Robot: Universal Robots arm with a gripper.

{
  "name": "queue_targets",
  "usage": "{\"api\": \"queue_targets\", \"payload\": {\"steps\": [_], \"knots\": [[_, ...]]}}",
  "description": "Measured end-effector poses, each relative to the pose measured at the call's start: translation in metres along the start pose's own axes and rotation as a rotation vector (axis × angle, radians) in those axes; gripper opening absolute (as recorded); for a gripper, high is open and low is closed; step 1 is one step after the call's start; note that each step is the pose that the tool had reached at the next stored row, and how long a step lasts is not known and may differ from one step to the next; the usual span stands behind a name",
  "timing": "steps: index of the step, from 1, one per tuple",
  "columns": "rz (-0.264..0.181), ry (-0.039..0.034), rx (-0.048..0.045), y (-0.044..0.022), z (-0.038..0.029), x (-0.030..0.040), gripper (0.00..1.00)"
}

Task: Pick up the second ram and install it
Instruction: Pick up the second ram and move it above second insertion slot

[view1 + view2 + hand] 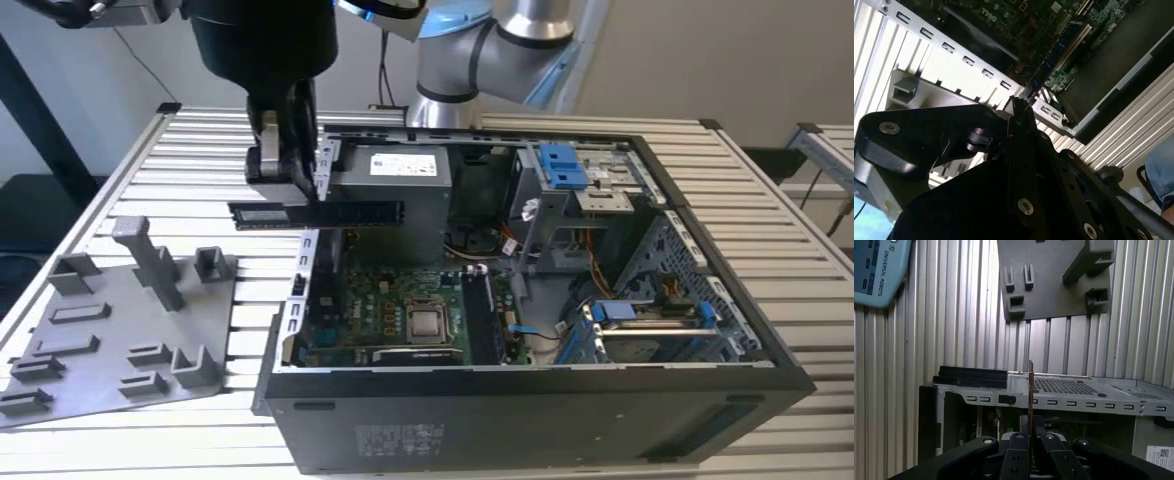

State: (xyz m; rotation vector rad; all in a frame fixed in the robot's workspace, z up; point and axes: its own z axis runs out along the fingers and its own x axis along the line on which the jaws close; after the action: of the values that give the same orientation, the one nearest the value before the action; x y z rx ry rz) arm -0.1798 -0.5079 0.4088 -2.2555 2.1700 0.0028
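Note:
The second ram [316, 213], a thin dark stick with a pale label, hangs level in the air over the open computer case's [534, 405] wall on the exterior view's left. My gripper [300, 198] comes down from above and is shut on it near its middle. In the first wrist view the ram [1030, 385] stands edge-on, rising out of the closed fingertips [1021, 445], with the case rim just beyond. The second wrist view has the stick [1051, 60] running out from the gripper [1018, 107] over the motherboard.
The grey holder tray [120, 330] with upright posts lies on the slatted table [174, 150], to the exterior view's left of the case. Inside the case are the motherboard [400, 310], a grey power supply [394, 190], blue drive brackets [563, 165] and cables.

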Motion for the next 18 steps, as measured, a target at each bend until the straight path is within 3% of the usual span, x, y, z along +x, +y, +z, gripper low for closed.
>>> {"api": "queue_targets", "payload": {"steps": [8, 18], "knots": [[0.0, 0.0001, 0.0, -0.021, 0.0003, 0.0001, 0.14], [0.0, 0.0, -0.0001, -0.0522, 0.0006, 0.0006, 0.14]]}}
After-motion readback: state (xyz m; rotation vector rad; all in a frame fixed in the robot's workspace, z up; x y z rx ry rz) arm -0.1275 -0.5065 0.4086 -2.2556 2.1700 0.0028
